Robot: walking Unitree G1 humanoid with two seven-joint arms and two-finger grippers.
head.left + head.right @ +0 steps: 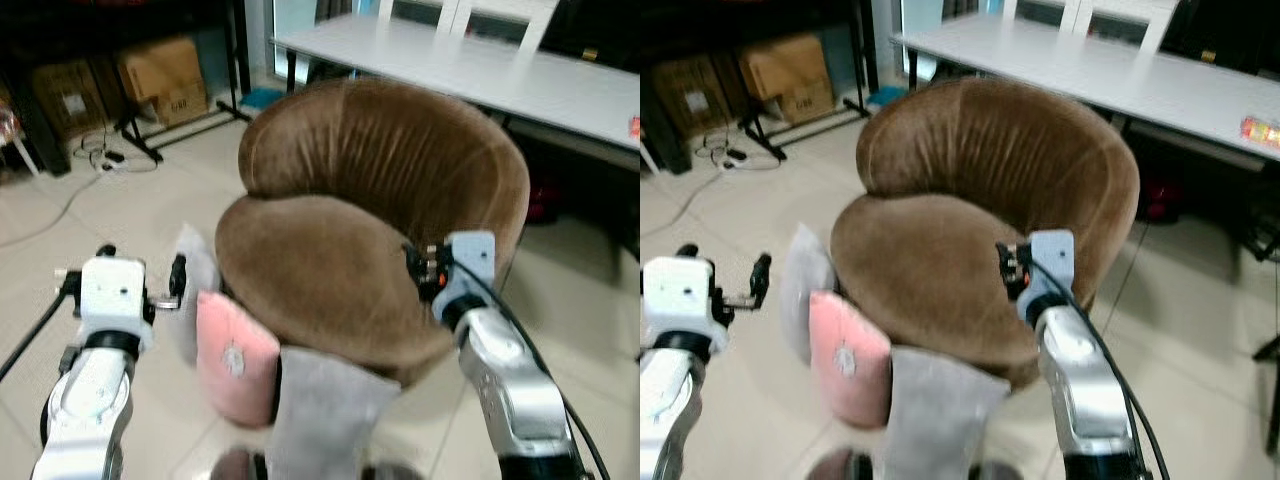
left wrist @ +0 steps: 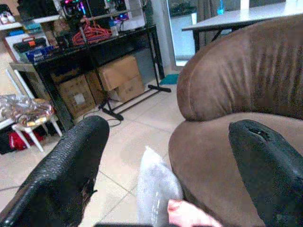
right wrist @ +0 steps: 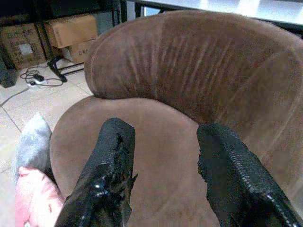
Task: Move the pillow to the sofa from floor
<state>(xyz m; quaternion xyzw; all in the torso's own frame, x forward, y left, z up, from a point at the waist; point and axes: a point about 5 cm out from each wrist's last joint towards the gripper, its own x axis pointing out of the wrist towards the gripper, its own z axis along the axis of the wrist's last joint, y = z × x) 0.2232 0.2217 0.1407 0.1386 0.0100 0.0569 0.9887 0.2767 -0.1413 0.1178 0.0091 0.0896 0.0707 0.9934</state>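
**Pillows on floor against brown sofa, both grippers open and empty**

Grey pillow (image 1: 320, 410) is seen nearest the camera, propped on the tiled floor (image 1: 120, 200) against the front of the sofa (image 1: 370, 230). Pink pillow (image 1: 235, 358) is stood upright just beside it, to the robot's left, touching the sofa's front edge. A second, paler grey pillow (image 1: 192, 285) is leaned against the sofa's left side, directly behind the pink one. All three pillows are on the floor; none is lying on the seat.

Left gripper (image 2: 165, 156) is held low at the sofa's left flank, just above and near the pale grey and pink pillows. Its fingers (image 2: 66, 175) are spread wide apart, nothing between them. No contact with any pillow is seen.

Right gripper (image 3: 165, 175) is held over the brown seat cushion, pointed at the backrest. Its fingers (image 3: 109, 175) are parted, nothing gripped.

Sofa is a round brown tub type with a curved backrest. A long white table (image 1: 480, 70) is placed behind it. Cardboard boxes (image 1: 165, 75) are stacked under a black rack (image 2: 104, 52) at far left, with cables (image 1: 100, 155) lying on the tiles in front. Red hangers (image 2: 92, 34) are visible on top of the rack in the left wrist view.
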